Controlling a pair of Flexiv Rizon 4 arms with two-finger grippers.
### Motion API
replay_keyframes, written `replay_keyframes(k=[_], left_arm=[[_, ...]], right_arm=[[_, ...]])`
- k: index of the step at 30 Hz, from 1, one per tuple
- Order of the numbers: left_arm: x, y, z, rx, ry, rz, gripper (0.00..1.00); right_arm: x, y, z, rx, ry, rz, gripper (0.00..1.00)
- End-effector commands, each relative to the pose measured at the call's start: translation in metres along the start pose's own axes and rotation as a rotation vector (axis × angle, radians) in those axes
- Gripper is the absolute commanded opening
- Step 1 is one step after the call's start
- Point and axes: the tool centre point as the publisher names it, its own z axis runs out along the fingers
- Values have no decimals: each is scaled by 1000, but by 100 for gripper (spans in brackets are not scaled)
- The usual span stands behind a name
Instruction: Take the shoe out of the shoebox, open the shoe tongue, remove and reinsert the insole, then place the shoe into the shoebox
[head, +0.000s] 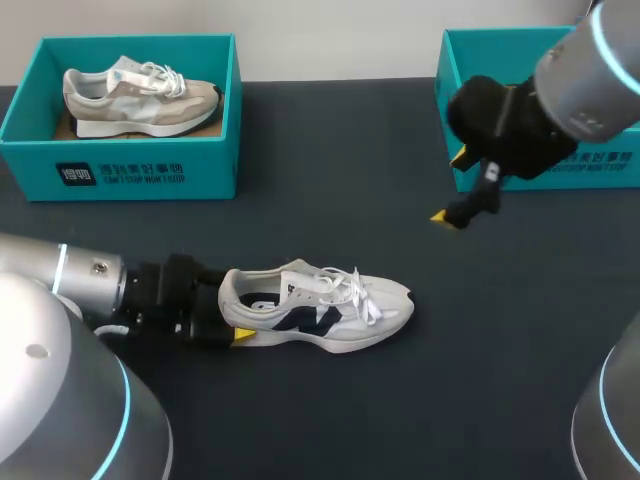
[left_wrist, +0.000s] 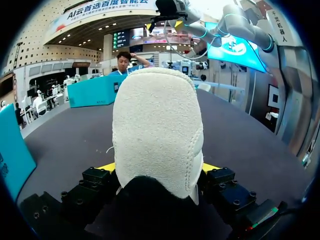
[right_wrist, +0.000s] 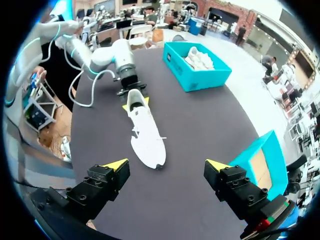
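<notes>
A white shoe (head: 320, 310) with a dark navy side mark lies on its sole on the dark table, toe toward the right. My left gripper (head: 235, 316) is at its heel. In the left wrist view the heel (left_wrist: 157, 130) fills the gap between the yellow fingertips (left_wrist: 107, 167), which press it from both sides. My right gripper (head: 452, 188) hangs open and empty above the table, just in front of the teal shoebox (head: 545, 172) at the back right. From the right wrist, the shoe (right_wrist: 145, 135) lies ahead of the right gripper (right_wrist: 167, 167), laces up.
A second teal shoebox (head: 130, 165) at the back left holds a beige and white shoe (head: 140, 97). It also shows in the right wrist view as a teal box (right_wrist: 200, 75) beyond the left arm (right_wrist: 105, 57).
</notes>
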Motion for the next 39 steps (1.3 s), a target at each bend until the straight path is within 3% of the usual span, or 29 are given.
replay_keyframes(k=[1,4,23,26,27,29,32,39], left_arm=[[-1,3,3,-2,1,0,0],[-1,3,3,-2,1,0,0],[-1,3,3,-2,1,0,0],[-1,3,3,-2,1,0,0],[-1,3,3,-2,1,0,0],[-1,3,3,-2,1,0,0],[-1,3,3,-2,1,0,0],[-1,3,3,-2,1,0,0]], right_arm=[[11,34,25,173,-144,608,100],[19,42,37,130,-123,682,100],[19,42,37,130,-123,682,100],[15,57,52,144,-194,804,100],[15,61,59,188,-216,839,100],[16,69,67,174,-246,917,100],[21,84,83,272,-316,968,100],[42,93,118,294,-374,1110,100]])
